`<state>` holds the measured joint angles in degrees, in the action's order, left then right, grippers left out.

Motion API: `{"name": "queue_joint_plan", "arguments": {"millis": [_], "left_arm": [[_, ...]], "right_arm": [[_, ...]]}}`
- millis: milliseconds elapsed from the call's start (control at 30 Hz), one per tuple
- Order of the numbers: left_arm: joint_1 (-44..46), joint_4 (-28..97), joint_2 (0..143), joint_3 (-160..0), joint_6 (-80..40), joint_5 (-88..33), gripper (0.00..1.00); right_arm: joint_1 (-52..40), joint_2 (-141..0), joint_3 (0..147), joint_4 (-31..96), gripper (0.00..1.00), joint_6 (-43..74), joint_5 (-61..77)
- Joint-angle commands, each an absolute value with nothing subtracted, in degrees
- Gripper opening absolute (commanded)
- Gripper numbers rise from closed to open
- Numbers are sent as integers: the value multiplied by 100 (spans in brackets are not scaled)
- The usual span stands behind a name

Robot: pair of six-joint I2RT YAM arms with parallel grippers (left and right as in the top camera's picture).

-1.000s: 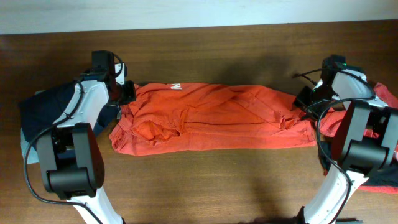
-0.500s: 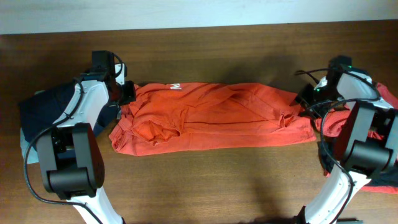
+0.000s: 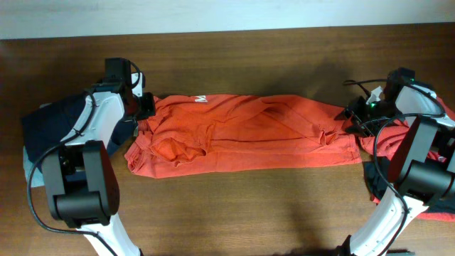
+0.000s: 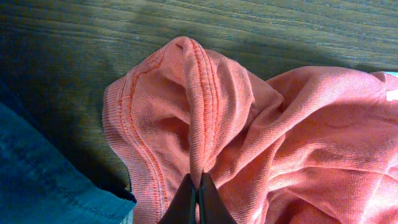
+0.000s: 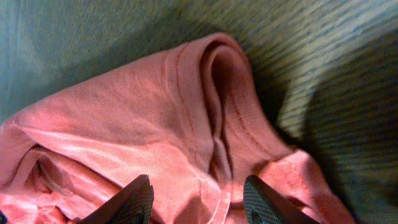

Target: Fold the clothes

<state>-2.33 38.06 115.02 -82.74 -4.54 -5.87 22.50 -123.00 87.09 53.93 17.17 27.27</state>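
Note:
An orange-red T-shirt (image 3: 242, 139) lies folded into a long band across the table, with white lettering (image 3: 201, 98) near its far left edge. My left gripper (image 3: 146, 107) is at the shirt's left end. In the left wrist view this gripper (image 4: 198, 180) is shut on a raised fold of the orange fabric (image 4: 205, 93). My right gripper (image 3: 353, 117) hovers at the shirt's right end. In the right wrist view it (image 5: 199, 196) stands open over the rolled hem (image 5: 211, 106), with its fingers (image 5: 134, 202) apart and clamping nothing.
A dark navy garment (image 3: 43, 124) lies left of the left arm over a pale grey-green piece (image 3: 27, 160). It also shows in the left wrist view as navy fabric (image 4: 37, 180). More orange-red cloth (image 3: 444, 110) and a dark piece (image 3: 441, 206) lie under the right arm.
The right arm has turned a little, its gripper still at the shirt's right end, with its jaws a little wider. The left gripper and the shirt have stayed put.

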Motion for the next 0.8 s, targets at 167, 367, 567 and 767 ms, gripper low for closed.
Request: {"name": "queue_joint_plan", "arguments": {"millis": [167,367,567,767], "left_arm": [[-224,3798,11548,-8364,-506,-668,0],[-224,3795,11548,-8364,-504,-668,0],[-224,3798,11548,-8364,-506,-668,0],[-224,3798,11548,-8364,-506,-668,0]], "right_arm": [[2209,-12405,8796,5203,48,1651,2556],[2211,-12405,8796,4958,47,1651,2963],[2211,-12405,8796,4912,43,1651,2980],[2209,-12405,8796,4748,43,1649,2980]]}}
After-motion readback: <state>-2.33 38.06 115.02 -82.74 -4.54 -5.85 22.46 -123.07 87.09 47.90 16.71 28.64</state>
